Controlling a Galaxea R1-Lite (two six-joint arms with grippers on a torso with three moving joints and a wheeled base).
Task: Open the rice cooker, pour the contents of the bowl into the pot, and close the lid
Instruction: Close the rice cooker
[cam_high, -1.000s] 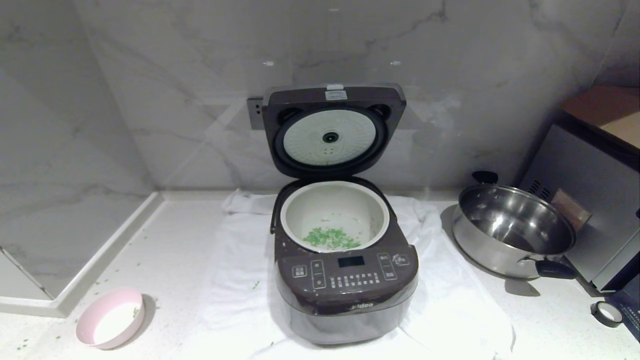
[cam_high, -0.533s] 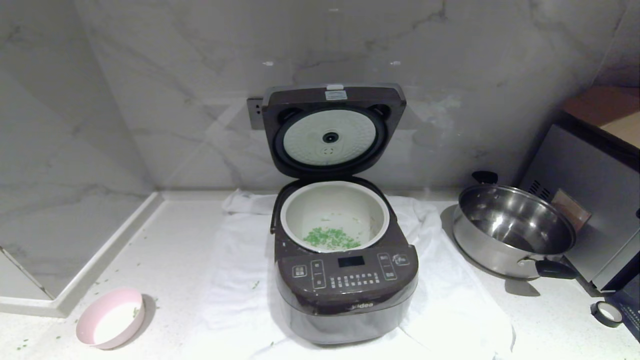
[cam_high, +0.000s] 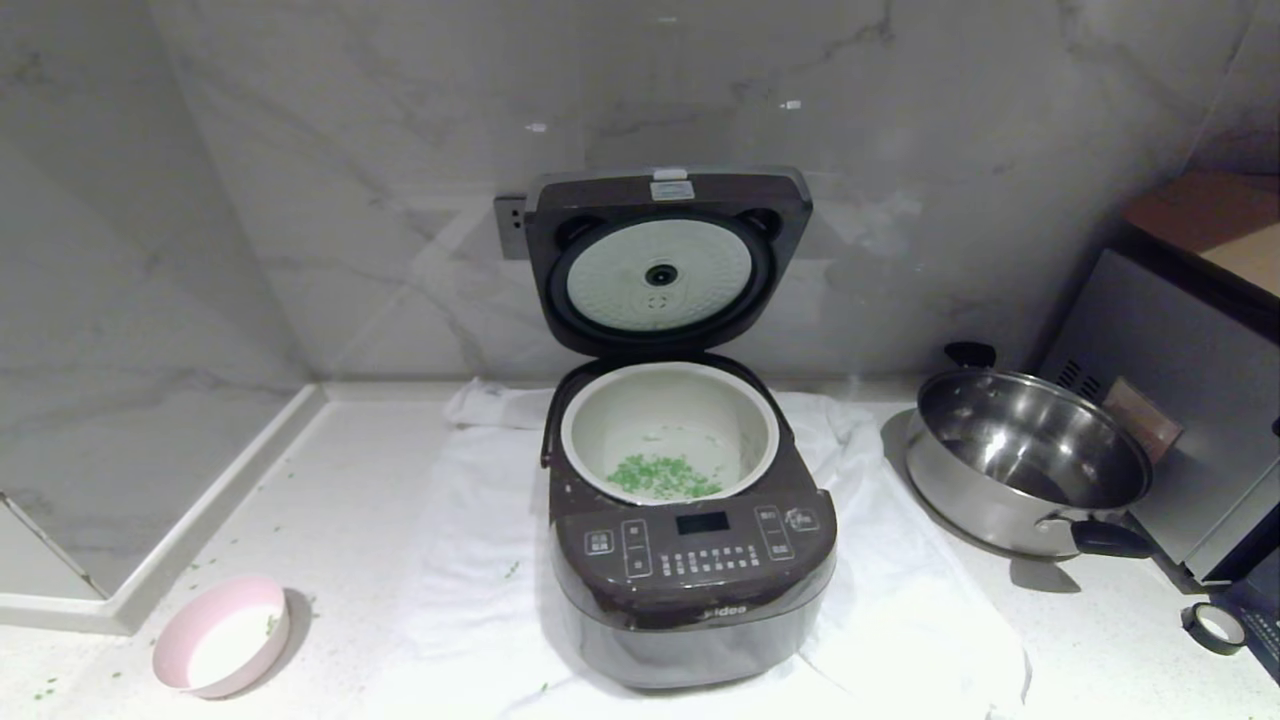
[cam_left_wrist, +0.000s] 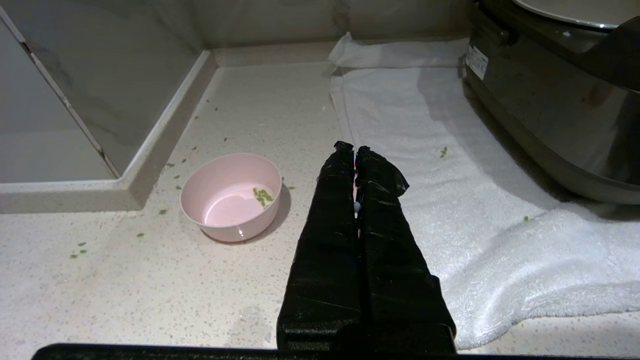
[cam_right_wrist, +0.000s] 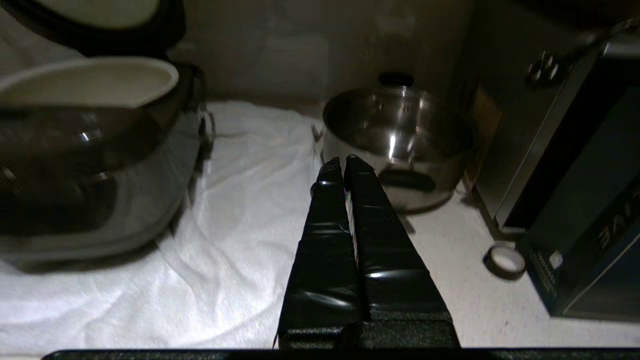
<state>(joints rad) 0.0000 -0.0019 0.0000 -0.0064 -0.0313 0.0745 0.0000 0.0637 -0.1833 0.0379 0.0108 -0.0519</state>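
You see the lid up, the contents in the pot; left gripper and right gripper clenched, empty.

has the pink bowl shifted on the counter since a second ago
No. The bowl sits in the same spot in the head view, at the same gap from the raised counter ledge and the white towel.

rice cooker cut off by frame edge in the wrist views, panel labels illegible
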